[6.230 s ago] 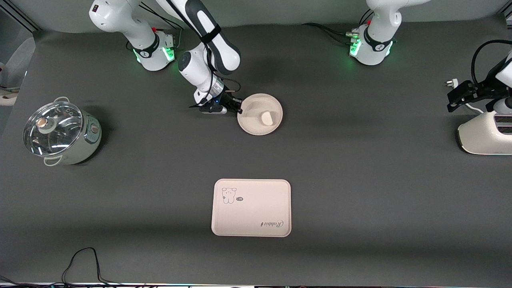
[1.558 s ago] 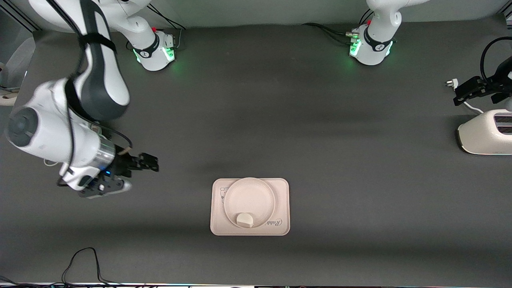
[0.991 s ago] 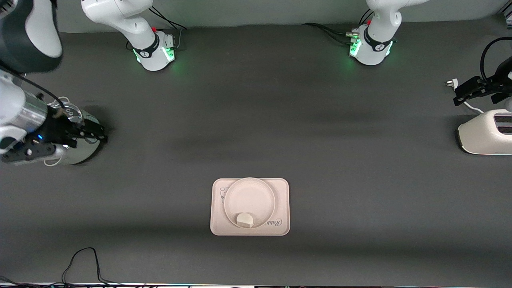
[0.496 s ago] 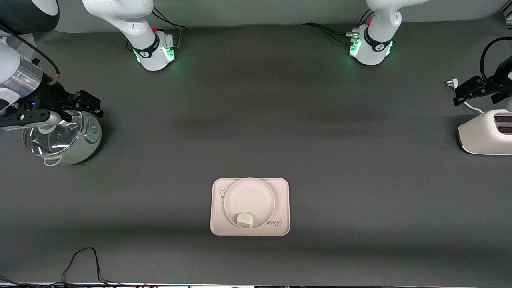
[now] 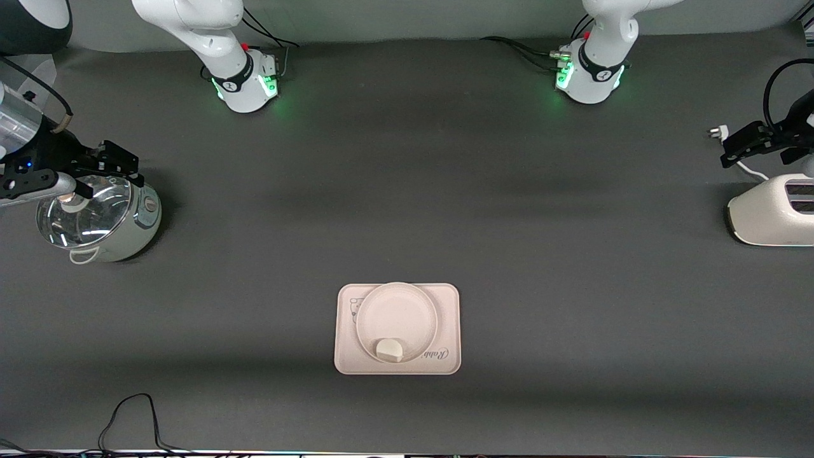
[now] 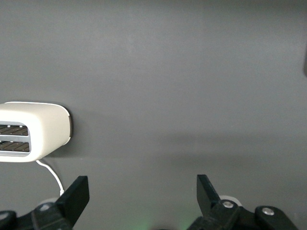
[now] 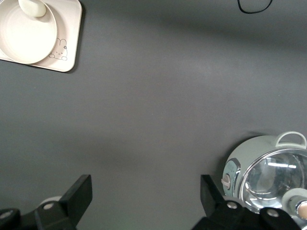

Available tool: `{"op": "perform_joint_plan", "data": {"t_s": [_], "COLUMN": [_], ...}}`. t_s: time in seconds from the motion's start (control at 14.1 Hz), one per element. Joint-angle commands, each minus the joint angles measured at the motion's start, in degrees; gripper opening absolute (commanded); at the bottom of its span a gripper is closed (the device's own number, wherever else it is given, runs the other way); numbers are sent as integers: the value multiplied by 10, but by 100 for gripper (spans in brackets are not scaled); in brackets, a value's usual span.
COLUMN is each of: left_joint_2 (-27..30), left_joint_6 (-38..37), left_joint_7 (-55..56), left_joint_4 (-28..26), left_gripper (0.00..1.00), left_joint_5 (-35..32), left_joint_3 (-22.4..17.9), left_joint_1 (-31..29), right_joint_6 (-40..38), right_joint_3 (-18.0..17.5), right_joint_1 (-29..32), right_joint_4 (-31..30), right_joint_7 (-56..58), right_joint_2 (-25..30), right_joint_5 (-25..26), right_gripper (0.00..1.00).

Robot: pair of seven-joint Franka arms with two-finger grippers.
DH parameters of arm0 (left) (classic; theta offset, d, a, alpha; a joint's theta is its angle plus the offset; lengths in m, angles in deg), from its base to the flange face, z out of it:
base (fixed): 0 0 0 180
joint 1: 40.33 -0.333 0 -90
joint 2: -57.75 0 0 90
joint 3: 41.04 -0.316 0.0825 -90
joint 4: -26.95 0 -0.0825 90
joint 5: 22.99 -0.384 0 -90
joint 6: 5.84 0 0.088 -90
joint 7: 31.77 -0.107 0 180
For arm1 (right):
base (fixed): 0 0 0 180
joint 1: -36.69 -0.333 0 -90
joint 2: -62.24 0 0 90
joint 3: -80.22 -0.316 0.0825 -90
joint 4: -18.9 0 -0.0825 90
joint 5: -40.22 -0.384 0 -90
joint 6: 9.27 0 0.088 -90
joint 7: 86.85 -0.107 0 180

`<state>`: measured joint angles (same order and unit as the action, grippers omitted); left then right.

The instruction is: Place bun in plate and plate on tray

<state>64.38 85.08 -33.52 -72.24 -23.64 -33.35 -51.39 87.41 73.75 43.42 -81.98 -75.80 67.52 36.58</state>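
The off-white bun [image 5: 388, 349] lies in the round cream plate [image 5: 397, 315], at the plate's edge nearest the front camera. The plate rests on the cream-pink tray [image 5: 449, 324] with the "Rabbit" script. In the right wrist view the bun [image 7: 32, 7], plate [image 7: 26, 38] and tray [image 7: 67, 48] show in a corner. My right gripper [image 5: 121, 165] is open and empty, up over the cooking pot [image 5: 95, 219]. My left gripper [image 5: 741, 143] is open and empty, up over the toaster [image 5: 772, 216] at the left arm's end of the table.
The glass-lidded pot [image 7: 268, 175] stands at the right arm's end of the table. The white toaster [image 6: 31, 129] has a white cord [image 6: 50, 172]. A black cable [image 5: 130, 416] lies by the table edge nearest the front camera.
The plate with the bun went from the middle of the table onto the tray. My right gripper let go, withdrew to the pot, and has just shifted farther toward the table's end. The left arm waits.
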Motion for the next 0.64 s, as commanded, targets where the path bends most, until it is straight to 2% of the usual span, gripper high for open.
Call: {"op": "perform_joint_plan", "data": {"t_s": [0.0,0.14,0.57], "left_joint_2": [1,1,1], "left_joint_6": [-6,-7,-9], "left_joint_7": [-9,-10,-9], "left_joint_4": [6,7,8], "left_gripper": [100,100,100], "left_joint_5": [-1,-1,-1], "left_joint_3": [0,0,0], "left_joint_1": [-1,-1,-2], "right_joint_6": [6,2,-4], "right_joint_3": [35,116,125], "right_joint_1": [-29,-99,-106], "right_joint_4": [-1,3,10], "right_joint_7": [14,13,-2], "right_joint_2": [6,4,0], "right_joint_5": [6,6,13], "right_gripper": [100,100,100]}}
